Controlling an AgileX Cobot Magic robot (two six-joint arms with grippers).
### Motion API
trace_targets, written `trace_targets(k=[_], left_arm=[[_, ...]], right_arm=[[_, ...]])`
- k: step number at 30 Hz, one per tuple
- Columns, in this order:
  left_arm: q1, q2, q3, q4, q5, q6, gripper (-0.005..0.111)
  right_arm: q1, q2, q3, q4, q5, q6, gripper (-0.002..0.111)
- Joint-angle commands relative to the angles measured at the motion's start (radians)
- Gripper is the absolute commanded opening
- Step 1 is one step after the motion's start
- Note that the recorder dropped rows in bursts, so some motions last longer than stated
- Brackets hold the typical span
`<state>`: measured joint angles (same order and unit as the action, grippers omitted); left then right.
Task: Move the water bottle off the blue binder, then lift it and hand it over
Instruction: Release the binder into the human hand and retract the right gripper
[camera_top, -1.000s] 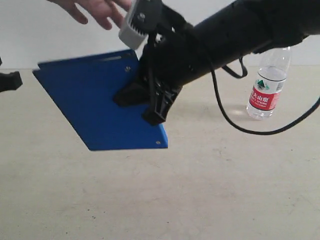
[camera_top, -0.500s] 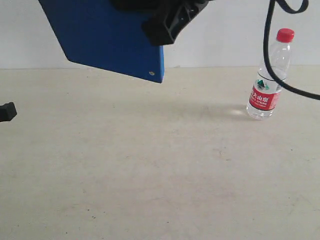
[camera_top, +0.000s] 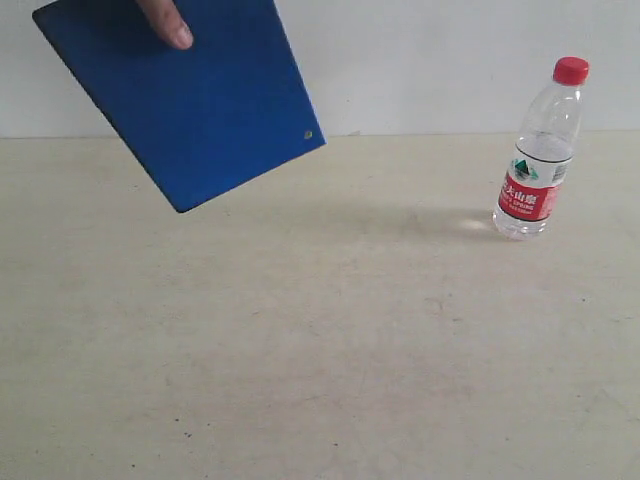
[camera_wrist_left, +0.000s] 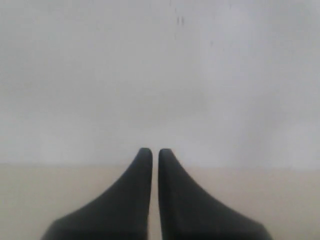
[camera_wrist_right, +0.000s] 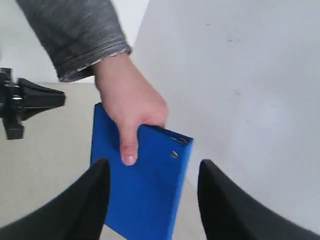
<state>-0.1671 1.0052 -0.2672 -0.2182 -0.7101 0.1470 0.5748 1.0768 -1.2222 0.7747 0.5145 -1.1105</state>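
The water bottle (camera_top: 536, 160) stands upright on the table at the right, red cap on top, with nothing touching it. The blue binder (camera_top: 185, 100) hangs tilted in the air at the upper left, held by a person's hand (camera_top: 165, 22). Neither gripper shows in the exterior view. In the right wrist view the blue binder (camera_wrist_right: 145, 200) hangs beyond my right gripper (camera_wrist_right: 154, 165), which is open and apart from it, while the person's hand (camera_wrist_right: 131, 111) grips its top edge. My left gripper (camera_wrist_left: 151, 151) is shut on nothing and faces a blank wall.
The beige table (camera_top: 320, 350) runs back to a white wall (camera_top: 450, 60). A grey-sleeved forearm (camera_wrist_right: 75, 35) reaches down to the binder. A black arm part (camera_wrist_right: 27, 102) shows at the side of the right wrist view.
My right arm let go of the binder and drew out of the exterior view. The binder now hangs from the person's hand alone. The black tip at the left edge is gone.
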Motion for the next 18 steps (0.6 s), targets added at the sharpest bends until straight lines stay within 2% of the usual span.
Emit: trace_targets(k=[1,2,3,5,7,10,13,15,18], left_arm=[[-0.005,-0.329,0.003,0.039,0.201,0.074,0.004],[-0.005,-0.399,0.003,0.043,0.286,0.074,0.004],[-0.005,-0.464,0.003,0.043,0.373,0.074,0.004],[-0.005,-0.578,0.006,0.043,0.538,0.074,0.004],[-0.005,-0.669,0.018,0.042,0.627,0.056,0.004],[-0.005,-0.794,0.054,0.042,0.642,0.028,0.004],[-0.005,-0.904,0.068,0.042,0.629,0.034,0.004],[-0.005,-0.946,0.068,0.042,0.602,0.071,0.004],[-0.005,-0.964,0.068,0.046,0.578,0.258,0.004]], right_arm=[[-0.030,-0.261,-0.005,-0.423,0.113,0.535,0.016],[-0.030,-0.308,-0.005,-0.456,0.163,0.589,0.003],[-0.030,-0.344,-0.004,-0.458,0.212,0.610,0.000],[-0.030,-0.435,0.018,-0.450,0.287,0.631,0.000],[-0.030,-0.536,0.067,-0.434,0.307,0.639,0.000],[-0.030,-0.709,0.165,-0.451,0.295,0.710,0.000],[-0.030,-0.927,0.290,-0.487,0.230,0.871,0.000],[-0.030,-1.046,0.377,-0.496,0.172,0.912,0.000],[-0.032,-1.077,0.520,-0.497,0.118,0.918,0.000]])
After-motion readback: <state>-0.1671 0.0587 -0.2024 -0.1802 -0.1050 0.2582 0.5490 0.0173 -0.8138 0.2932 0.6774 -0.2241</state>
